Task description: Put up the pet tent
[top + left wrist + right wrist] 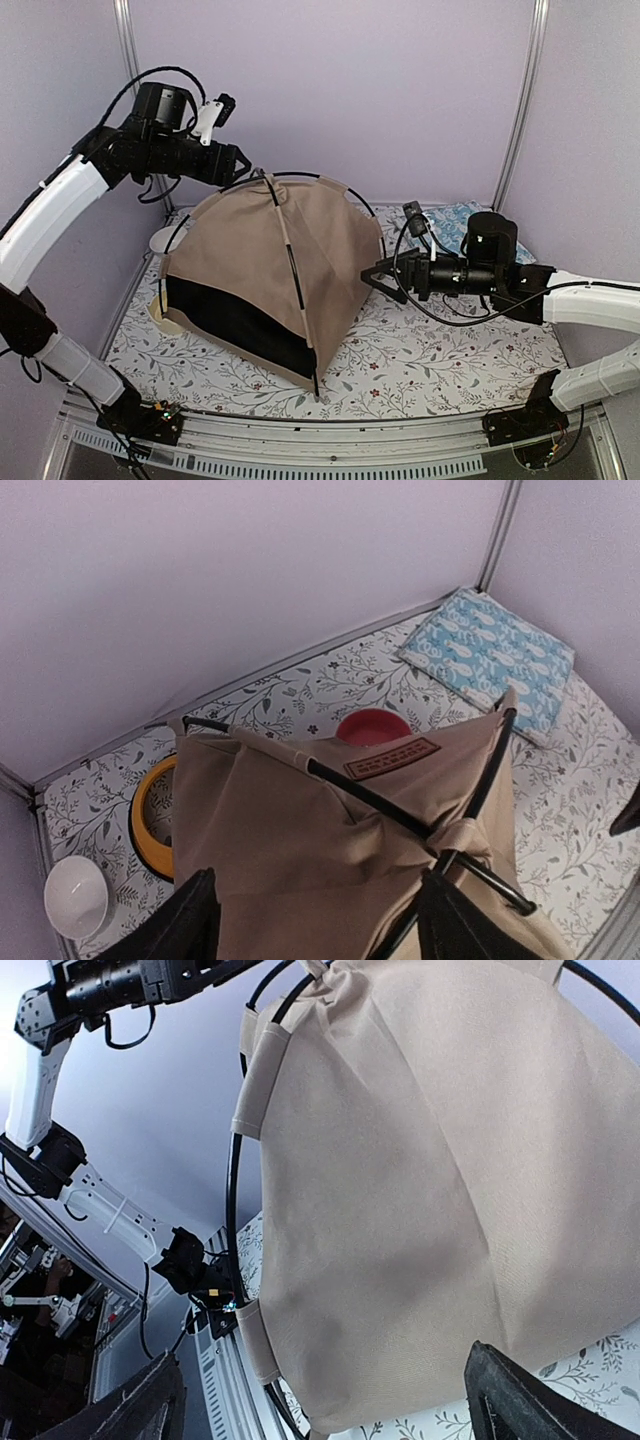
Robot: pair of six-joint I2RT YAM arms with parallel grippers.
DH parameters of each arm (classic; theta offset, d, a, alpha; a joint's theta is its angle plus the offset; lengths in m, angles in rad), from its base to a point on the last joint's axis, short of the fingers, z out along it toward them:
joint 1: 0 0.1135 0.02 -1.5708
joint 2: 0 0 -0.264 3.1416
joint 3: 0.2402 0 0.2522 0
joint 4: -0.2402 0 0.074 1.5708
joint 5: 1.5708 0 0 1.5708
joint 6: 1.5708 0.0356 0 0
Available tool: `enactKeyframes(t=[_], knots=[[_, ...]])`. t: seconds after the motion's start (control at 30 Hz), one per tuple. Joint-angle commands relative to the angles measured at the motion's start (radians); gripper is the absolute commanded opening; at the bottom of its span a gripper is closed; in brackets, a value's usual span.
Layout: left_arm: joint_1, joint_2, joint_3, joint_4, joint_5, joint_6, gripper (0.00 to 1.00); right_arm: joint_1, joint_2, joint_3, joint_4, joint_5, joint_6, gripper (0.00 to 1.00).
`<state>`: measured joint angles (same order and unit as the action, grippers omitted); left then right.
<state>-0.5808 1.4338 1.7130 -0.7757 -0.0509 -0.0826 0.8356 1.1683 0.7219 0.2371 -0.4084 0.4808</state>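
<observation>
The large tan canvas pet tent with thin black crossing poles [270,270] stands domed on the floral-covered bench [430,350], and the yellow ring-shaped feeder [148,825] behind it is partly hidden. The left pincer [240,163] is spread wide just above the apex and the right pincer [373,276] is spread beside the right wall; nothing is gripped. A pole could probably be sprung from its sleeve by a careless push, or the dome slid onto the feeder.
</observation>
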Motion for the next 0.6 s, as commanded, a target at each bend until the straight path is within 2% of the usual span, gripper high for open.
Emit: enactKeyframes(t=[0.0, 0.23, 0.33, 0.43, 0.47, 0.57], knots=[[0.035, 0.085, 0.069, -0.078, 0.25, 0.122, 0.67, -0.033, -0.018, 0.059, -0.037, -0.063, -0.069, 0.99], [0.035, 0.209, 0.151, -0.132, 0.345, 0.178, 0.57, -0.058, 0.029, 0.102, -0.038, -0.06, -0.123, 0.99], [0.035, 0.249, 0.183, -0.148, 0.334, 0.197, 0.37, -0.06, 0.047, 0.12, -0.034, -0.048, -0.135, 0.99], [0.034, 0.264, 0.208, -0.15, 0.332, 0.211, 0.09, -0.061, 0.059, 0.128, -0.029, -0.039, -0.134, 0.99], [0.032, 0.265, 0.22, -0.15, 0.328, 0.212, 0.02, -0.062, 0.063, 0.132, -0.03, -0.037, -0.131, 0.99], [0.025, 0.256, 0.265, -0.135, 0.315, 0.216, 0.0, -0.062, 0.069, 0.155, -0.043, -0.034, -0.133, 0.99]])
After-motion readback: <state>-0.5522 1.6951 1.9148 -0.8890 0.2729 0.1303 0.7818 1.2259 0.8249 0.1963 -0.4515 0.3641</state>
